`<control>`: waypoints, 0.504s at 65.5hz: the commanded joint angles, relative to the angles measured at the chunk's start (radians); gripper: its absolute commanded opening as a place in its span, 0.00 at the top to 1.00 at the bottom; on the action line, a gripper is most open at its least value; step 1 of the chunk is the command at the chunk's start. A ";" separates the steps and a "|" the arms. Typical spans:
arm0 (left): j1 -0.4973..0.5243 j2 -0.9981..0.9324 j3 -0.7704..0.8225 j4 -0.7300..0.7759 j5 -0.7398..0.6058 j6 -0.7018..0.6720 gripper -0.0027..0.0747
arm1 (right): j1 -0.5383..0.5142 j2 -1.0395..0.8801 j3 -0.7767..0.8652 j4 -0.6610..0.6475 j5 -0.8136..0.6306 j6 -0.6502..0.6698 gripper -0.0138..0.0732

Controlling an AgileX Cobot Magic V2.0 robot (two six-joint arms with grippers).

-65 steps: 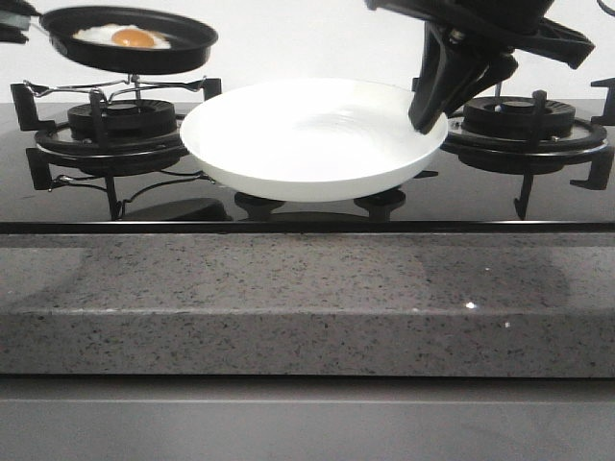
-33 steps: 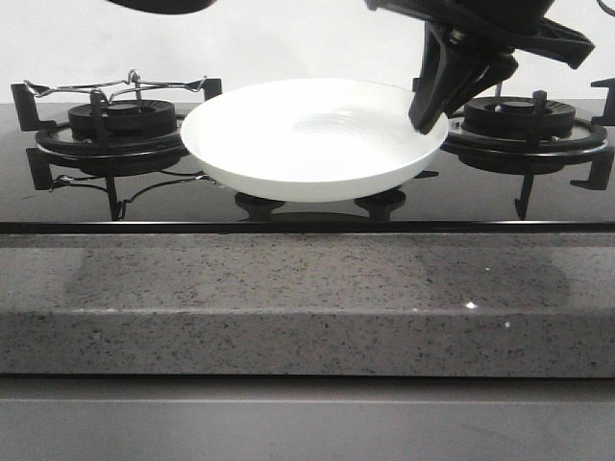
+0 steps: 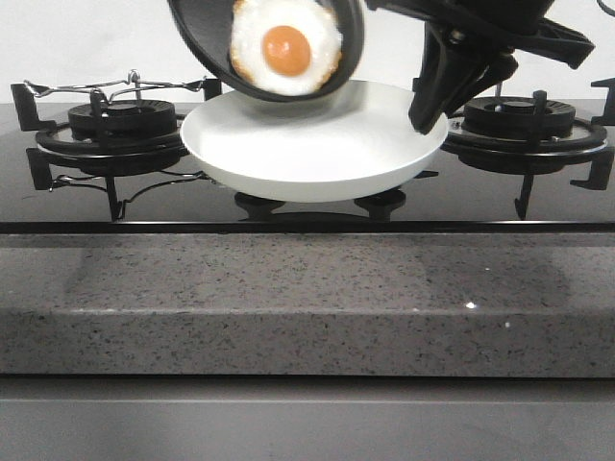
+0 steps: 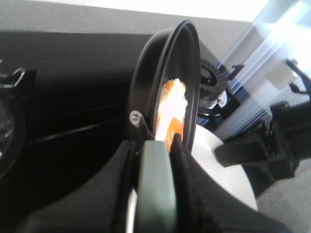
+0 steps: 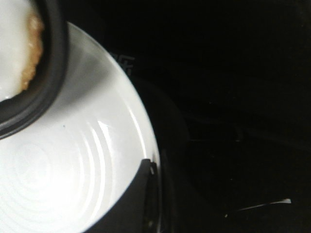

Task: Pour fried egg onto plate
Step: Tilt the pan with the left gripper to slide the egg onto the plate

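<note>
The fried egg (image 3: 285, 48), white with an orange yolk, lies in the black frying pan (image 3: 197, 38), which is tilted steeply with its inside facing the camera, just above the far edge of the white plate (image 3: 307, 154). The plate is held off the stove. My right gripper (image 3: 430, 117) is shut on the plate's right rim (image 5: 146, 141). My left gripper (image 4: 155, 145) is shut on the pan's grey-green handle (image 4: 155, 189); the egg (image 4: 172, 109) shows against the tilted pan (image 4: 146, 82), with the plate (image 4: 218, 160) below. In the right wrist view the pan's rim (image 5: 48, 63) overhangs the plate.
A black glass gas stove has a left burner with a wire grate (image 3: 120, 120) and a right burner (image 3: 524, 120). Two knobs (image 3: 380, 204) sit under the plate. A speckled stone counter edge (image 3: 307, 298) runs in front.
The pan rose from over the left burner, went up out of view, then came down tilted over the plate with the egg facing forward. The plate and right gripper have not moved.
</note>
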 commanded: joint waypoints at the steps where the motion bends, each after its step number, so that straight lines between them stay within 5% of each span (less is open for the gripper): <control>1: -0.033 -0.063 -0.062 -0.037 -0.067 0.059 0.99 | -0.002 -0.041 -0.024 0.008 -0.044 -0.005 0.96; 16: -0.101 -0.103 -0.096 0.022 -0.084 0.269 0.99 | -0.002 -0.041 -0.024 0.008 -0.044 -0.005 0.96; 33: -0.120 -0.107 -0.097 0.165 -0.133 0.288 0.99 | -0.002 -0.041 -0.024 0.008 -0.044 -0.005 0.96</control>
